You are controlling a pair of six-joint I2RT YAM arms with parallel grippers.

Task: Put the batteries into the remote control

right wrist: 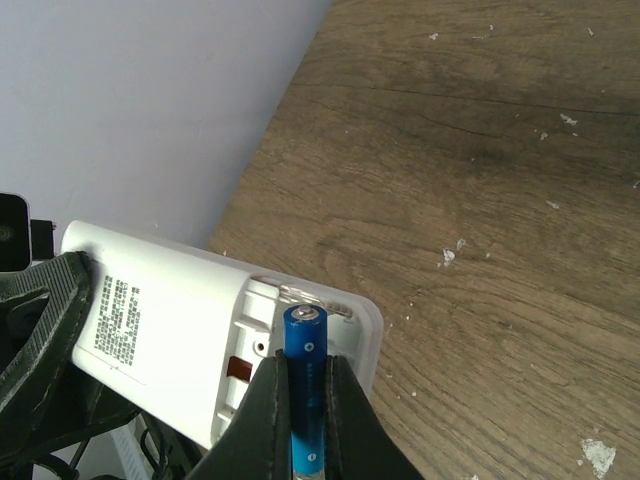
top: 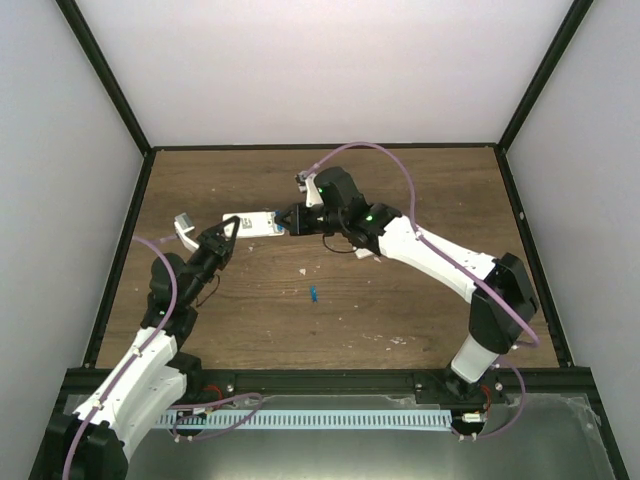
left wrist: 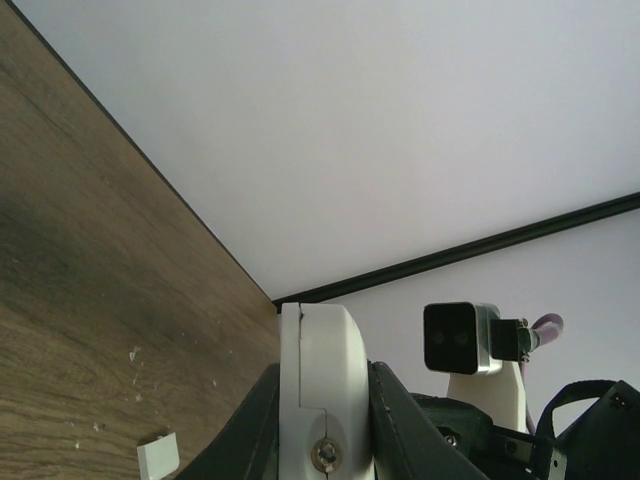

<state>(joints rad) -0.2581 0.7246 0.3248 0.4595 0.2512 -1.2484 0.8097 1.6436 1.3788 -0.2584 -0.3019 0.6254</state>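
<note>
Here your left claw (left wrist: 322, 405) pinches the remote control (right wrist: 180, 330) by one end, with the open battery bay turned toward your right claw (right wrist: 306, 400). The right claw is closed on one battery (right wrist: 304, 335), whose tip sits at the bay's edge. The second battery (top: 313, 293) lies on the worktop (top: 400, 190), well apart from both claws.

There is one remote control (top: 250, 222) and two batteries: one battery (right wrist: 305, 390) at its open end, the second battery (top: 313, 293) on the desk (top: 400, 200) nearer the arm bases. One white cover piece (top: 183, 224) lies to its right. Two hands, left hand (top: 230, 232) and right hand (top: 285, 222), flank it.
</note>
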